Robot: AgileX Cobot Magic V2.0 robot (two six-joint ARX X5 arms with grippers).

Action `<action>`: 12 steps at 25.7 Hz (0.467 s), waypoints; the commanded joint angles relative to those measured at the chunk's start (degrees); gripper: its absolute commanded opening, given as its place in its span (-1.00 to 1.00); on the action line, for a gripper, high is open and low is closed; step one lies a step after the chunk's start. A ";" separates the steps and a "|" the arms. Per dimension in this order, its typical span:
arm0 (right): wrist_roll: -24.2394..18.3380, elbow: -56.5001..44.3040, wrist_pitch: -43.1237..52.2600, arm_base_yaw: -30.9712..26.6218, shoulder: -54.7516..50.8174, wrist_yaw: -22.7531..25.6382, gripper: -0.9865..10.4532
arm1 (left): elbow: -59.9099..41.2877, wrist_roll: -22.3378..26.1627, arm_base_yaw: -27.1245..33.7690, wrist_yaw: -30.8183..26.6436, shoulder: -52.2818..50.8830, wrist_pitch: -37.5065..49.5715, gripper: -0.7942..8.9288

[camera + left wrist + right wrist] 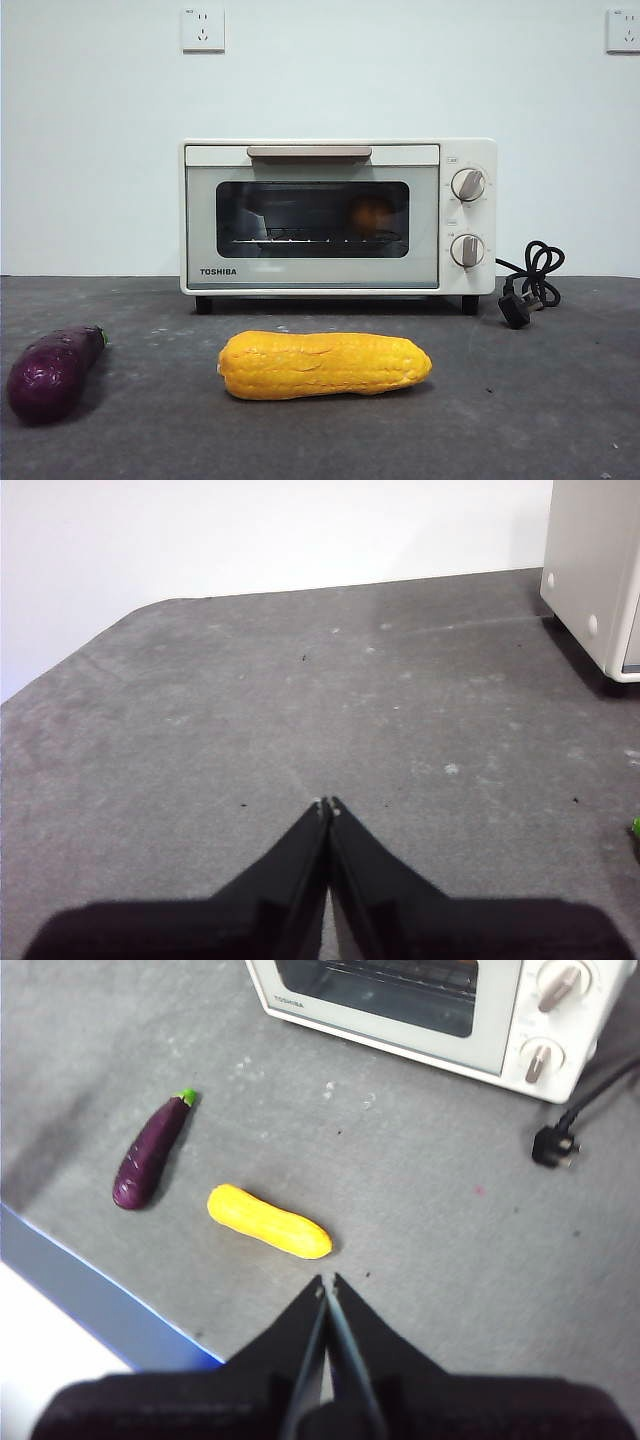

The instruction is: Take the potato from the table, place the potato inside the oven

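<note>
A cream-white oven stands at the back of a dark grey table, against a plain white wall. Its dark glass door is closed, with a metal bar handle along the top and two silver knobs stacked on the right side. Through the glass, a round tan-brown shape sits on the wire rack toward the right of the chamber: this is the potato, dim behind the glass. A black cord lies coiled on the table just right of the oven, its plug resting beside it.

In front of the oven, near the table's front edge, a yellow corn cob lies on its side. Well to its left lies a purple eggplant, its green stem pointing toward the oven.

Neither arm shows in the front view. The left gripper hangs over bare table with its jaws pressed together, grasping nothing; a corner of the oven is at the side of its view. The right gripper is raised high over the table's front edge, looking down on the corn cob, eggplant and oven, its jaws likewise clenched and empty.
</note>
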 commanded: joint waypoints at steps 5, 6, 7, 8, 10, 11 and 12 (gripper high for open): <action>-6.36 -0.46 4.76 -3.76 -2.89 -0.59 -0.83 | -0.85 -0.57 0.17 -0.02 -0.11 0.09 -0.85; -5.73 -1.53 8.94 -5.40 -4.59 -2.10 -0.83 | -0.85 -0.57 0.17 -0.02 -0.11 0.11 -0.85; -4.76 -3.72 14.58 -7.61 -6.82 -3.85 -0.83 | -0.85 -0.57 0.17 -0.02 -0.11 0.09 -0.85; -3.76 -6.45 19.67 -9.60 -9.22 -4.66 -0.83 | -0.85 -0.57 0.17 -0.02 -0.11 0.11 -0.85; -3.32 -13.79 29.09 -12.79 -14.03 -4.59 -0.83 | -0.85 -0.57 0.17 -0.02 -0.11 0.09 -0.85; -3.21 -18.16 34.34 -14.03 -16.26 -4.61 -0.83 | -0.85 -0.57 0.17 -0.02 -0.11 0.09 -0.85; -2.64 -22.77 39.69 -15.26 -18.43 -4.59 -0.83 | -0.85 -0.57 0.17 -0.02 -0.11 0.09 -0.85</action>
